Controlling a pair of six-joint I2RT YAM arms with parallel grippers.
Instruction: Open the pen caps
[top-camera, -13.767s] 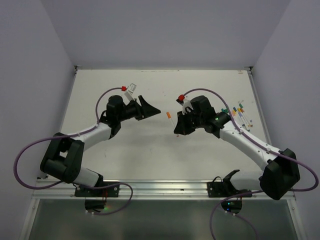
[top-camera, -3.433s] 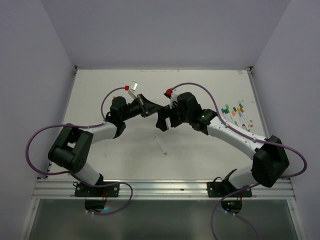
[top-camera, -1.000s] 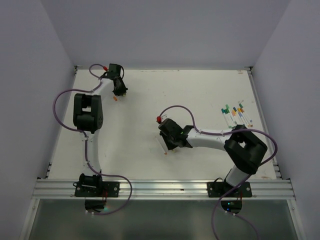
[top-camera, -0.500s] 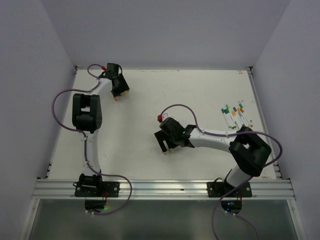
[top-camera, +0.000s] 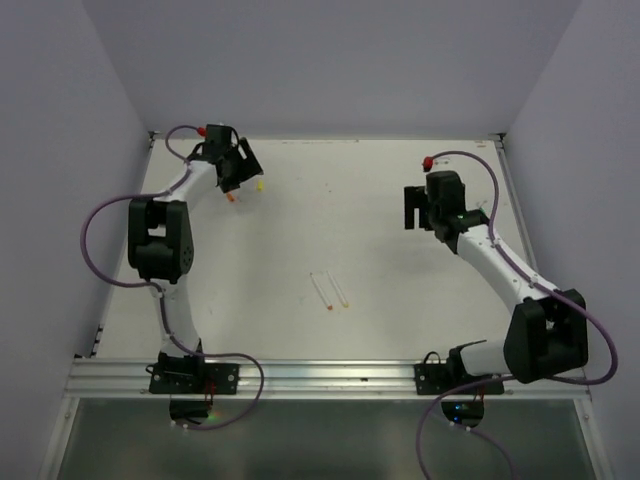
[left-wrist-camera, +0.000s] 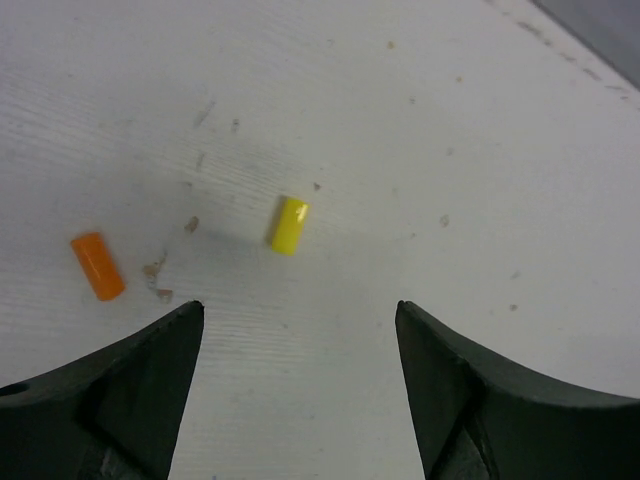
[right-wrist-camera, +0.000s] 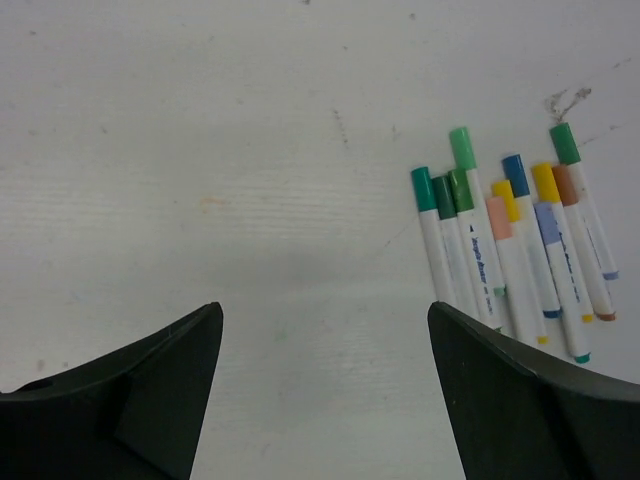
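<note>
My left gripper (left-wrist-camera: 300, 305) stands open above the table's far left, nothing between its fingers. Just ahead of it lie two loose pen caps, a yellow one (left-wrist-camera: 289, 225) and an orange one (left-wrist-camera: 97, 266); the top view shows the yellow cap (top-camera: 261, 185) and the orange cap (top-camera: 231, 199) beside that gripper (top-camera: 245, 168). Two white pens (top-camera: 320, 290) (top-camera: 341, 290) lie side by side mid-table. My right gripper (right-wrist-camera: 325, 305) is open and empty, left of a bunch of several capped pens (right-wrist-camera: 505, 240). In the top view that gripper (top-camera: 412, 210) hangs at the right and its arm hides the bunch.
The white table (top-camera: 330, 220) is boxed in by grey walls on three sides. A metal rail (top-camera: 320, 375) with both arm bases runs along the near edge. Purple cables (top-camera: 100, 240) loop off each arm.
Both grippers have opened. The yellow cap now lies on the table by the left gripper. The right arm swung from mid-table to the right, leaving a second pen beside the first.
</note>
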